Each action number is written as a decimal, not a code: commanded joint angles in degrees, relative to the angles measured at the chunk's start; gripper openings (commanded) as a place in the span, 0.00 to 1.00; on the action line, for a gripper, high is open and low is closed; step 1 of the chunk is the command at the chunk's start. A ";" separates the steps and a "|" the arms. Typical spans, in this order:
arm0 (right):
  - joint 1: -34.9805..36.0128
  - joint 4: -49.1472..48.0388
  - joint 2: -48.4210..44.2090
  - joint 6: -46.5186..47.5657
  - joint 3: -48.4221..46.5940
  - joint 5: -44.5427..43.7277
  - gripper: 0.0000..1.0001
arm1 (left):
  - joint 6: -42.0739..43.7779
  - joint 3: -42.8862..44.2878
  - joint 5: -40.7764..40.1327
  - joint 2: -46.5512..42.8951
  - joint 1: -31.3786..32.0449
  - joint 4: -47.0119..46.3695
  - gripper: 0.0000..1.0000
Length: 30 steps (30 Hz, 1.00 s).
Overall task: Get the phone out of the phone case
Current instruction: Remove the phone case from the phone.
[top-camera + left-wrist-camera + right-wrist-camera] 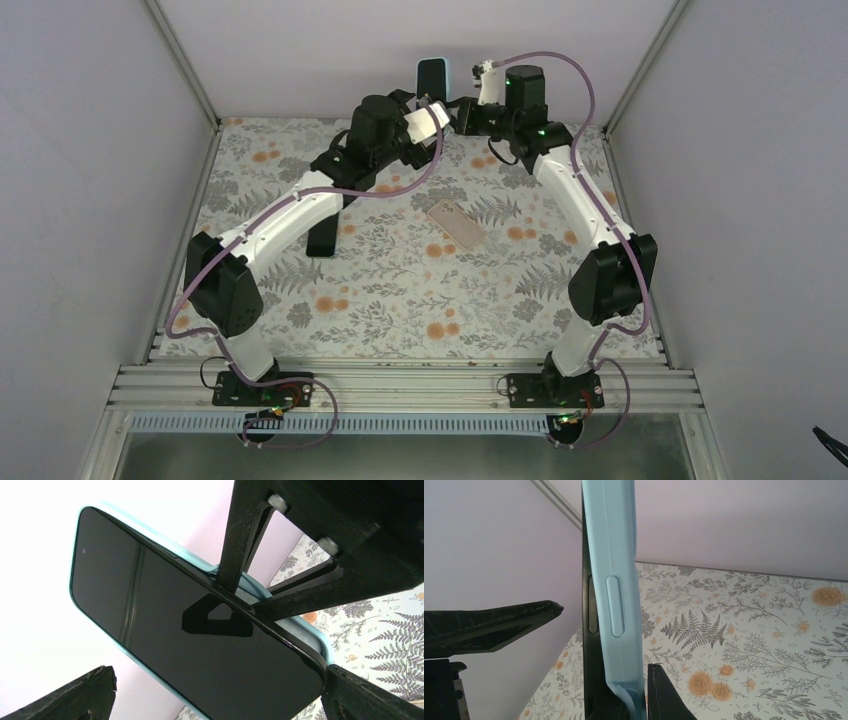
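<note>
**Fingers [665, 697] of right gripper [631, 702] clamp phone case [614, 555]; left gripper [220, 675] slack**

Right gripper pinches the cased phone [150, 620] low down, one finger tucked between the phone and the case and the other on the case back. Both show in the left wrist cam. Left gripper's fingers [85, 695] are spread wide, not squeezing. One tip sits at the phone's lower corner; the other is apart from its long edge.

Markings: just a small lens dot [82, 550] near the top of the screen, plus a raised side button [615, 605] moulded into the case.

Around: table [400, 290] w/ fern-and-orange-flower cloth, lilac walls [90, 150], metal frame posts [180, 60] at the far corners. A gold-toned handset [457, 222] lies flat mid-table, well apart from both grippers. A dark slab [322, 235] lies flat next to the left arm, partly under it; can't tell what it is. Purple cables [590, 110] loop along both arms.

In the way: the right finger and its reflection cover mid-screen in the left wrist cam. In the top cam the two wrists hide the phone's lower part.

Phone: black, screen off, partly out of the pale blue-green case, w/ the rim pulled off one long edge. It's held upright in the air at the table's far edge, near the back wall. In the right wrist cam it's seen edge-on, and the case's bottom lip looks flexed outward next to the finger.
</note>
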<state>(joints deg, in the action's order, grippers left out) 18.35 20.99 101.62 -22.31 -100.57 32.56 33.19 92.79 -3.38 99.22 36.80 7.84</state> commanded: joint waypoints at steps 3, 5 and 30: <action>0.20 -3.85 -3.35 0.61 -0.60 2.28 0.03 | -1.38 1.84 -2.05 -0.16 -0.42 -1.96 0.99; 0.26 -3.79 -3.30 0.66 -0.61 2.66 0.03 | -1.38 1.43 -4.61 -0.15 -0.32 -3.66 0.99; 1.64 9.10 -0.54 12.45 1.44 17.03 0.03 | 56.01 -19.93 -24.68 7.47 7.03 -96.06 0.54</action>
<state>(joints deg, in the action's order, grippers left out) 18.33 16.49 100.82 -15.57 -100.90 39.81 79.59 71.05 -27.33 106.19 44.18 -65.04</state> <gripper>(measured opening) 0.054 0.629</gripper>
